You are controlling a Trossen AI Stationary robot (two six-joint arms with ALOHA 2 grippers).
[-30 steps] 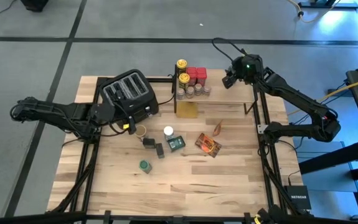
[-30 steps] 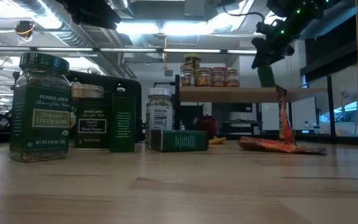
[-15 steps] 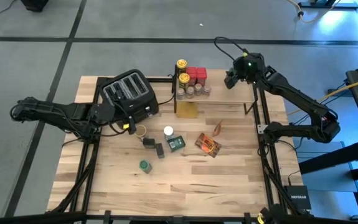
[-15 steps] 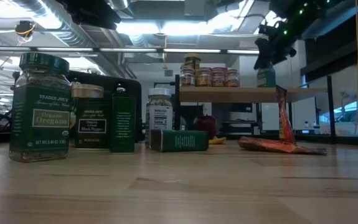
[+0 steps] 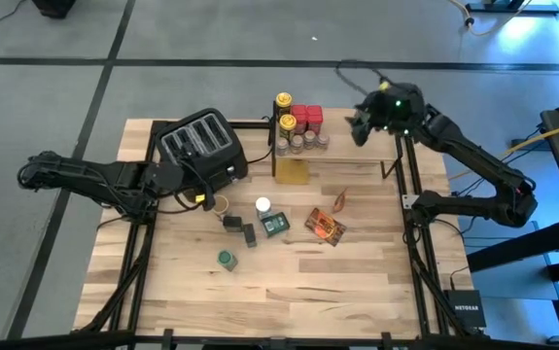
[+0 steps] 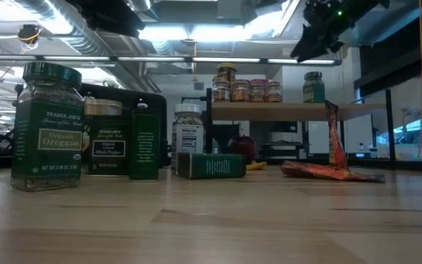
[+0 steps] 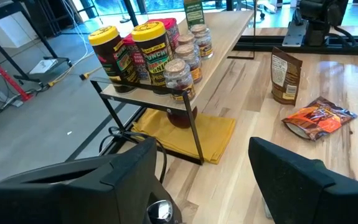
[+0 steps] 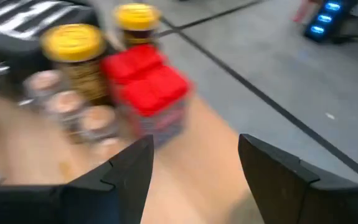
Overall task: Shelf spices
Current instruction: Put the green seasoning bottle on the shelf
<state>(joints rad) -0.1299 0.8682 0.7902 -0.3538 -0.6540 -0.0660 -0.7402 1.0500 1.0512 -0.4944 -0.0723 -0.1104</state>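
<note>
Above shelf (image 5: pixel 357 146), right tool (image 5: pixel 365 124) now lifted clear, fingers apart and empty; green-lidded jar (image 6: pixel 313 86) left standing on shelf, apart from earlier cluster (image 5: pixel 298 126). Placement done; remaining spices (image 5: pixel 260 228) on counter (image 5: pixel 357 282) near toaster (image 5: pixel 201 146). Left tool (image 7: pixel 197 180) beside toaster, fingers apart.

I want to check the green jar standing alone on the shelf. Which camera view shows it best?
The low view: the green jar stands upright on the shelf, apart from the other jars. The left wrist view shows only part of it at the far end. In the high view the right arm hides it; the right wrist view misses it.
</note>
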